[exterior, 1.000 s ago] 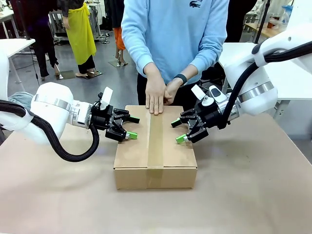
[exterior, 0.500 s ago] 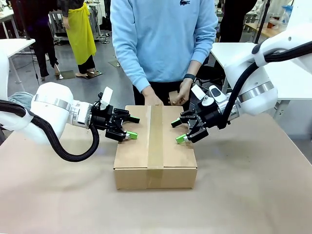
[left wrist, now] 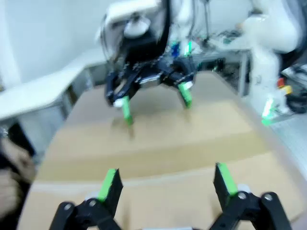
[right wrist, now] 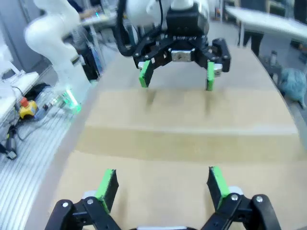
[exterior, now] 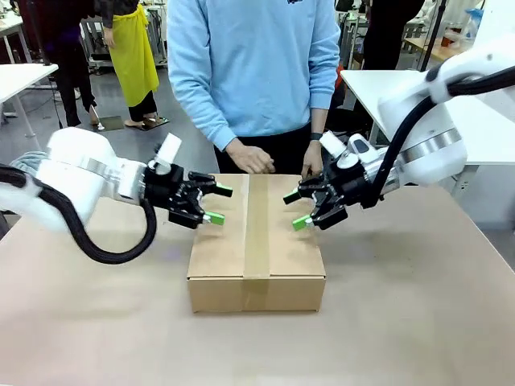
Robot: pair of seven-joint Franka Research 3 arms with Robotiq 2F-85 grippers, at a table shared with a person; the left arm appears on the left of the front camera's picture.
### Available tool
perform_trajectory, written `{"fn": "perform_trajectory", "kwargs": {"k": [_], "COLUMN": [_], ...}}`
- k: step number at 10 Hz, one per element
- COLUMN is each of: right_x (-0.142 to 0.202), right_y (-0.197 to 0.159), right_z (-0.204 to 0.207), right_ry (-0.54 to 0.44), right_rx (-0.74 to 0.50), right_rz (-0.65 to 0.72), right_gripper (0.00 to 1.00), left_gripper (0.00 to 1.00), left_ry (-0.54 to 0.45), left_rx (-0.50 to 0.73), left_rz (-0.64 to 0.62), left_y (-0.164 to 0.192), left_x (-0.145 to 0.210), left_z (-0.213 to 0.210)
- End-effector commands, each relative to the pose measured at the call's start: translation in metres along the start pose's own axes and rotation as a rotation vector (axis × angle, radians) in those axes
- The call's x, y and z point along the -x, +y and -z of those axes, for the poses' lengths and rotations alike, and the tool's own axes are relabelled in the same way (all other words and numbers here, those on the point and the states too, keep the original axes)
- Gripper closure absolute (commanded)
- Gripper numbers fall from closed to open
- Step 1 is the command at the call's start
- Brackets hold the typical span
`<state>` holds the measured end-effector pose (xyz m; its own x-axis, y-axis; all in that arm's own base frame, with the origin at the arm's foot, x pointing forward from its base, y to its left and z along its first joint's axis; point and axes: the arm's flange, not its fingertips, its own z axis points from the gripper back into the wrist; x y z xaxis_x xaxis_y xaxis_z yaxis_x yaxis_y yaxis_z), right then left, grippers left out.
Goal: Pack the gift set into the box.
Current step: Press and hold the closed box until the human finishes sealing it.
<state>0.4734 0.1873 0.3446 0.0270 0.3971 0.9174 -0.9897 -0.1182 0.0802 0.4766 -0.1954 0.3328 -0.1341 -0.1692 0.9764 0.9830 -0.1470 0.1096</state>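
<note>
The box (exterior: 225, 249) lies shut on the table, a strip of tape running along its centre seam. The gift set is out of view. My left gripper (exterior: 219, 204) hovers open just over the box's left top edge, nothing between its fingers. Facing it over the right top edge, my right gripper (exterior: 294, 210) is open and empty too. In the left wrist view my own gripper (left wrist: 167, 178) spreads above the box top (left wrist: 158, 143). The right wrist view shows its gripper (right wrist: 161, 178) above the cardboard (right wrist: 192, 139), facing the left gripper (right wrist: 176, 79).
A person in a light blue sweatshirt stands at the far edge, with one hand (exterior: 251, 158) and the other hand (exterior: 312, 167) just behind the box. The brown table (exterior: 418, 322) spreads around the box. White tables stand behind on both sides.
The person lifted the hands off the box top and drew them back to the far edge. Both grippers rose slightly, still open.
</note>
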Motion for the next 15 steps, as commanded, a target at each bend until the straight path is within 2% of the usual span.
{"fn": "perform_trajectory", "kwargs": {"k": [1,2,3,4,5,6,7,15], "right_x": [-0.036,-0.038,-0.029,-0.01,0.01,0.029,-0.016,-0.016], "right_y": [0.057,0.085,0.104,0.118,0.123,0.124,0.123,0.123], "right_z": [-0.067,-0.111,-0.142,-0.161,-0.17,-0.171,-0.182,-0.182], "right_ry": [-0.229,-0.404,-0.524,-0.58,-0.616,-0.618,-0.573,-0.573], "right_rx": [0.018,0.115,0.278,0.37,0.459,0.496,0.361,0.361], "right_rz": [-0.084,-0.148,-0.143,-0.142,-0.112,-0.097,-0.101,-0.101], "right_gripper": [0.0,0.0,0.0,0.0,0.0,0.0,0.0,0.0], "left_gripper": [0.0,0.0,0.0,0.0,0.0,0.0,0.0,0.0], "left_ry": [-0.136,-0.24,-0.283,-0.357,-0.367,-0.419,-0.348,-0.348], "left_rx": [0.01,-0.024,-0.075,-0.132,-0.247,-0.31,-0.166,-0.166], "left_rz": [0.119,0.169,0.184,0.168,0.142,0.119,0.156,0.156], "left_y": [-0.064,-0.093,-0.109,-0.123,-0.135,-0.146,-0.134,-0.134], "left_x": [-0.069,-0.08,-0.073,-0.058,-0.043,-0.026,-0.073,-0.073], "left_z": [-0.066,-0.101,-0.128,-0.151,-0.171,-0.186,-0.162,-0.162]}}
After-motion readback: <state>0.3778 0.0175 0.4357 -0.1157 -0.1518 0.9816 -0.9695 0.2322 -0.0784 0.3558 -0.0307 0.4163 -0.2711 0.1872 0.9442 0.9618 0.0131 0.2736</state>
